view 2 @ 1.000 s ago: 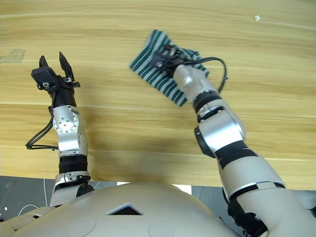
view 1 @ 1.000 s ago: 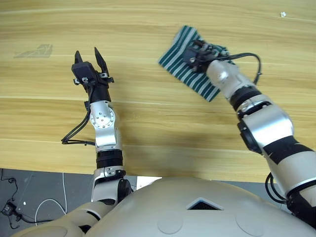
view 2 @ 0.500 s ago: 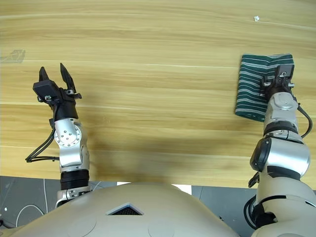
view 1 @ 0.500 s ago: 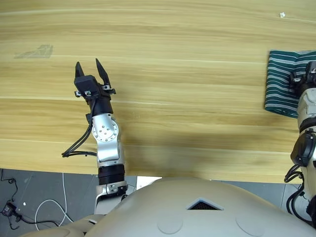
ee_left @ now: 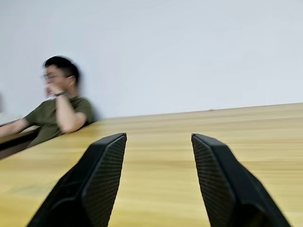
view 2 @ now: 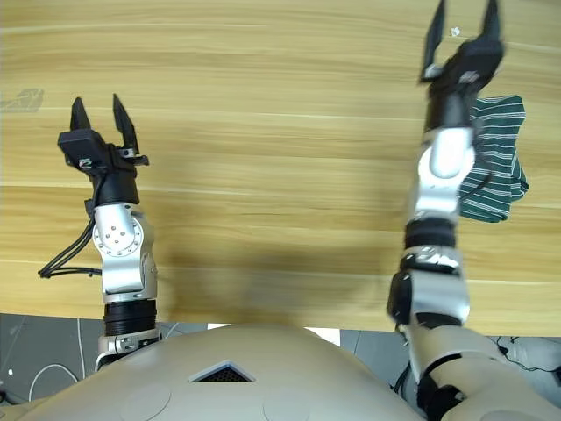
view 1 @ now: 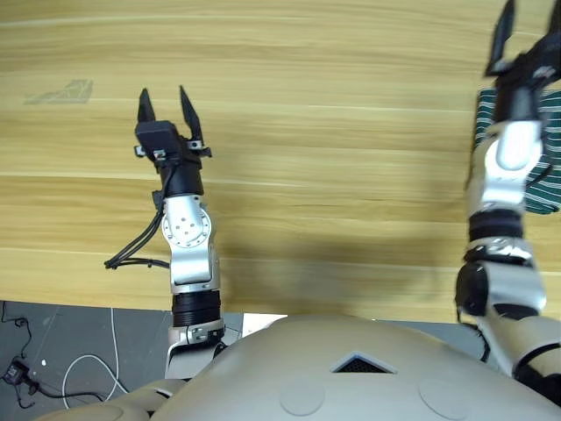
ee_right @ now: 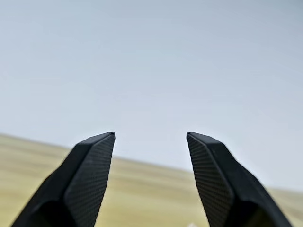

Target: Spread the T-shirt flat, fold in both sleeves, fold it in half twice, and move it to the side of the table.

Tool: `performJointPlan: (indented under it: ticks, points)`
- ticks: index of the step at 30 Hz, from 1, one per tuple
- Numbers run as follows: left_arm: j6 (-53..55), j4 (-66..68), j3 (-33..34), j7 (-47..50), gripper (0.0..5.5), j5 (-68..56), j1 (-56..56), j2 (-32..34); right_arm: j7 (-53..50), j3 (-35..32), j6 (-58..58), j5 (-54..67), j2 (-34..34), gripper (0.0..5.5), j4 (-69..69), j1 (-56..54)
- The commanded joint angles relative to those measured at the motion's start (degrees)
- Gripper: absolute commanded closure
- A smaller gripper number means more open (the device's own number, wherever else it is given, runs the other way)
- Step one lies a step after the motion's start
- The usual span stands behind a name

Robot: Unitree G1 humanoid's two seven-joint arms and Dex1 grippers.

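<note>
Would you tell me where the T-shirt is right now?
In the head views, the folded striped T-shirt lies on the table's right side, partly behind the raised right gripper.

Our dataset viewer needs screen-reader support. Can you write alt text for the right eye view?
A folded green-striped T-shirt lies at the right side of the wooden table, partly behind the right arm. The right claw and left claw are both open and empty.
</note>
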Motion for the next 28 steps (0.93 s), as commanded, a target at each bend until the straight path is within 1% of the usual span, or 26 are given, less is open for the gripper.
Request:
performJointPlan:
  ticks: [1,4,6,9,14,22,28]
  points:
    - [-0.3,-1.9,-4.6,-3.9,2.95,0.7,-3.6,0.4,-1.6,1.8,-0.7,0.3,6.1,2.69,-6.8,5.5]
    - [-1.9,1.8,-5.1,-2.7,2.95,1.9,-4.2,-0.2,-1.9,3.7,-2.1,-2.1,8.4,2.69,-6.0,5.7]
    - [-5.8,5.3,-7.5,-1.4,2.95,7.3,-2.7,1.6,-2.4,4.9,-3.2,-5.0,8.4,2.69,-2.7,5.2]
    - [-9.2,8.7,-8.0,1.3,2.95,11.9,-2.2,3.1,-1.6,5.6,-5.5,-5.9,7.8,2.69,0.6,3.5]
    - [-10.1,11.3,-7.0,4.4,2.95,11.5,-3.6,2.0,-1.0,5.6,-9.9,-5.9,6.7,2.69,4.7,1.7]
    - [-9.4,10.3,-7.9,7.1,2.95,12.7,-2.7,0.5,0.4,4.4,-13.3,-4.3,4.9,2.69,10.0,-0.5]
    - [-8.9,9.8,-8.4,7.1,2.95,13.5,-3.9,0.7,3.2,4.3,-16.1,-1.8,5.0,2.69,10.1,-1.4]
